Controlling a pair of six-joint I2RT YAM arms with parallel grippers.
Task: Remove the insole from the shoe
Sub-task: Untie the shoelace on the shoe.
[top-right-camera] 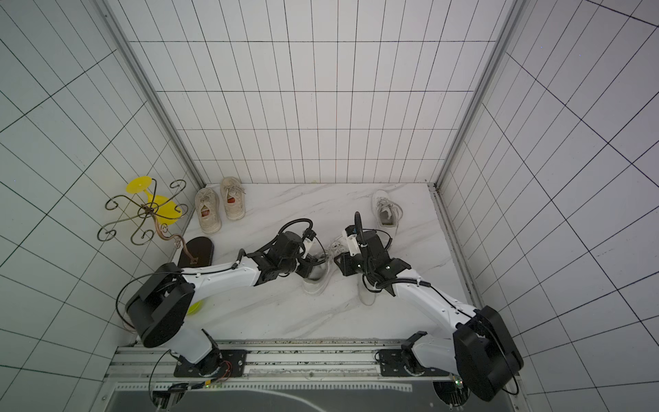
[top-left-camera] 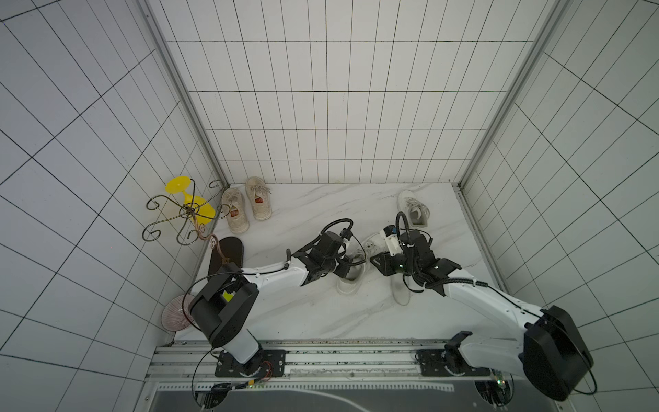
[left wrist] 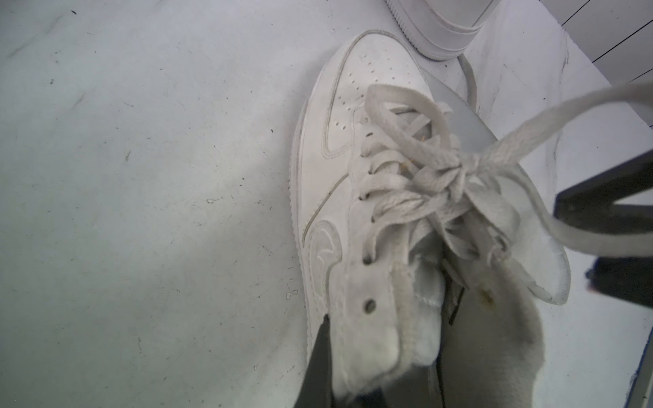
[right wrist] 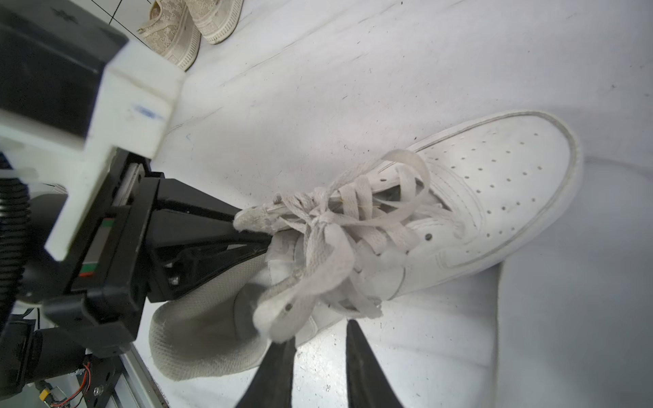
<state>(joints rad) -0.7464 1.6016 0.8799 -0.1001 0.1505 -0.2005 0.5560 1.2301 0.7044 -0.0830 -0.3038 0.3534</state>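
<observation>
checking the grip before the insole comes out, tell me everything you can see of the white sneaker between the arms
The white sneaker looks like smooth leather, with a perforated toe, ribbed sole edge and laces tied in a loose bow. It sits sole-down on the table, toe toward the back wall. The left fingers pinch its top eyelet flap by the opening; the lining looks grey.

Two white sneakers [top-left-camera: 351, 281] [top-left-camera: 415, 210] are showing in both top views, and two beige canvas sneakers [top-left-camera: 235, 210] [top-left-camera: 258, 198] are sitting as a pair. One dark brown flip-flop [top-left-camera: 228, 249] is lying alone. One yellow plastic goblet [top-left-camera: 180, 185], one scrolled wire stand [top-left-camera: 188, 213] and one pinkish ribbed glass dish [top-left-camera: 174, 315] are making up the rest, with one pale flat insole-shaped piece [top-left-camera: 402, 294]. Two robot arms [top-left-camera: 274, 276] [top-left-camera: 478, 296] are reaching in.
</observation>
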